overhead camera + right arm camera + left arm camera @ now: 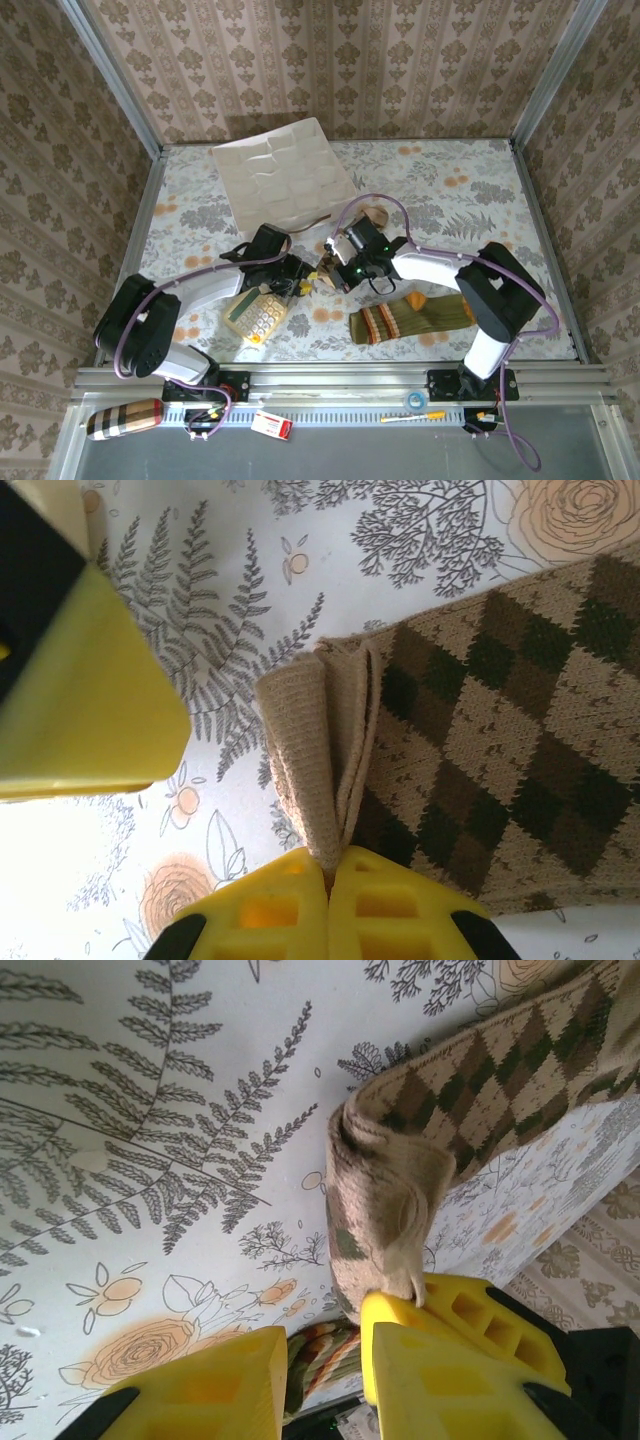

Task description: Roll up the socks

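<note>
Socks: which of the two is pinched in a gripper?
The brown-and-tan argyle sock, its folded end clamped by the right gripper; the olive sock lies flat, untouched.

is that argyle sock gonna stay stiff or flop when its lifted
Probably floppy: the argyle sock is soft knit and folds over itself where the right gripper pinches it. Likely light and not slippery, since a thin pinch at the fingertips holds the fold.

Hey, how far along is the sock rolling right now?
Nothing looks finished yet. In hand: the right gripper is shut on the folded end of the argyle sock, which seems to be only the start of a roll. The left gripper is open next to it. Left to do: the rest of that roll, and the green sock, which lies flat and unrolled.
</note>
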